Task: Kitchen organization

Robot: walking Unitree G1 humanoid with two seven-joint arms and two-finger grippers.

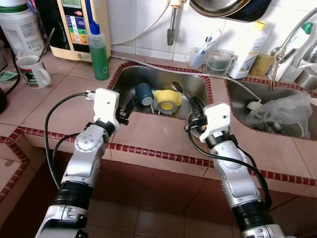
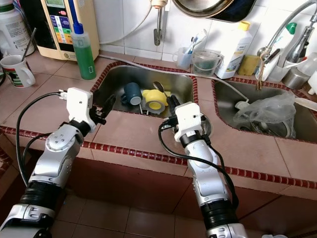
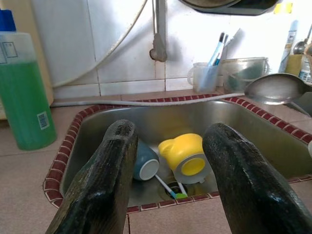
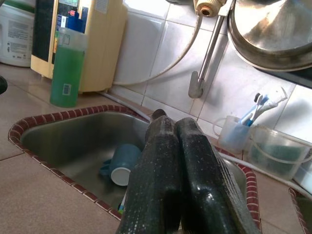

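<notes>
Left eye view: both arms reach over the tiled tabletop (image 1: pixel 148 134) toward the left sink (image 1: pixel 193 79), which holds a blue mug (image 1: pixel 144 93) and a yellow mug (image 1: pixel 167 100), both lying on their sides with bottoms facing the robot. Probably dumped there for washing or sorting, so they are the likely things to organise.

Left tool (image 1: pixel 127 110) sits at the sink's near left rim, its two fingers spread wide, holding nothing. In the left wrist view both mugs show in the gap between the fingers (image 3: pixel 105 180), lower down in the basin, blue one nearer the left finger, yellow one beside it. A toothbrush-like stick (image 3: pixel 168 187) lies at the drain by the mugs. Looks lined up for a reach down at a mug, my guess.

Right tool (image 1: pixel 195 106) is at the sink's near right rim, fingers pressed together. A metal spoon (image 1: pixel 178 88) rises just beyond its tip; it seems pinched there, bowl up, but the grip point is hidden, so not certain. The yellow mug lies just beside this tool, lower and to its left.

Green soap bottle (image 1: pixel 99 52) stands on the tabletop left of the sink; white mug (image 1: pixel 32 69) further left. The right sink holds a crumpled plastic bag (image 1: pixel 280 111).
</notes>
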